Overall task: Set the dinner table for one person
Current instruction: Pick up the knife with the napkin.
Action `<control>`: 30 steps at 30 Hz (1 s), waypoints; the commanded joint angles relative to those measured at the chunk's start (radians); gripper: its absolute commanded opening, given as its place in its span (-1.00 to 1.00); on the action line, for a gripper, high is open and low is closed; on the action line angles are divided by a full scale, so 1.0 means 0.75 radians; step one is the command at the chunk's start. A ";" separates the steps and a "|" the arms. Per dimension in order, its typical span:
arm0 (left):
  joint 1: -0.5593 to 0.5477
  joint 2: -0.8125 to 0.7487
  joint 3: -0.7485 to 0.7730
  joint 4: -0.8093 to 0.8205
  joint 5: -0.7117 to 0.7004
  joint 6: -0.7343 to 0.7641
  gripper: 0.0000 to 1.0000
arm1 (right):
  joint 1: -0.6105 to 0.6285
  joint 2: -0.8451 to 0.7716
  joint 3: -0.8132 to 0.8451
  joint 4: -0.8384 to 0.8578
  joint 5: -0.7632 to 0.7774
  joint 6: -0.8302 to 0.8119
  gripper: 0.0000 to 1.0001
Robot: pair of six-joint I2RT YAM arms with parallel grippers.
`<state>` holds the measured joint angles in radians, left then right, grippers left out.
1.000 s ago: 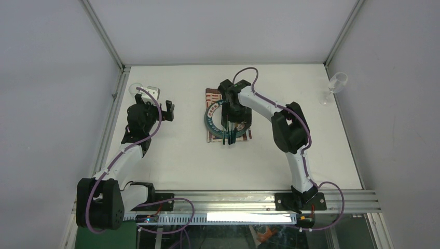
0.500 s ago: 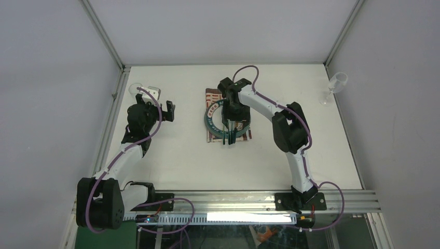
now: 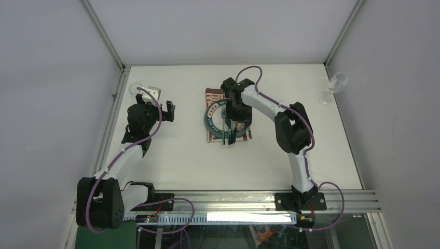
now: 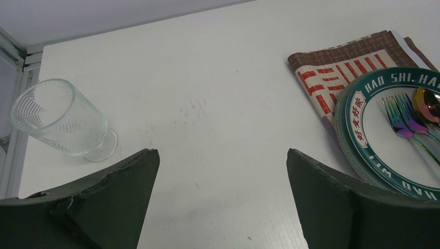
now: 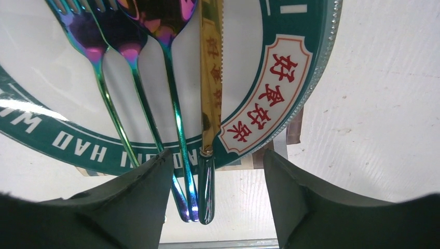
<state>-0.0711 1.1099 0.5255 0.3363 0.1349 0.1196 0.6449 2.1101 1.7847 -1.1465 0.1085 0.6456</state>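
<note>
My right pincer (image 5: 217,158) hangs low over the near rim of a round white plate with a green lettered band and red characters (image 5: 306,31). Its two dark fingers are spread and pinch nothing. In the gap between them lie the dark green handle of a gold knife with a serrated blade (image 5: 211,78) and the thin stem of a rainbow-sheen metal spoon (image 5: 161,15). The stem of one of two rainbow-sheen metal forks (image 5: 124,39) lies there too, while the other fork's stem passes behind one finger. All four pieces lie side by side on the plate in the order fork, fork, spoon, knife. Their heads are on the white middle and their handles reach out past the near rim. I touch none of them.

The plate rests on a striped brown, red and white patchwork placemat (image 4: 332,67).

My left pincer (image 4: 220,155) is spread as wide as it goes and is empty. It hovers above bare surface near the left edge and points toward the far edge.

Everything sits on the large matte white tabletop with aluminium frame rails (image 3: 176,155), which stretches from my bases to the far wall. Plate and placemat are midway between its left and right edges, toward the far edge. A clear ribbed stemmed glass (image 4: 57,116) stands by the far left corner. A slim clear glass (image 3: 336,84) stands at the right edge, near the far right corner.
</note>
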 commanded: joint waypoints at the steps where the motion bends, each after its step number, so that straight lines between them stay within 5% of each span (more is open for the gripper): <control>1: 0.000 -0.007 0.004 0.056 0.029 0.017 0.98 | -0.006 -0.093 -0.029 0.047 -0.012 0.008 0.33; 13: 0.001 0.005 0.004 0.054 0.029 0.021 0.98 | -0.016 -0.075 -0.028 0.051 -0.039 0.023 0.08; 30: 0.000 0.007 0.010 0.051 0.029 0.021 0.98 | 0.004 -0.202 0.093 -0.046 0.002 -0.004 0.19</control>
<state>-0.0711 1.1172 0.5255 0.3359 0.1364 0.1204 0.6384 2.0842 1.7695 -1.1473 0.0948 0.6487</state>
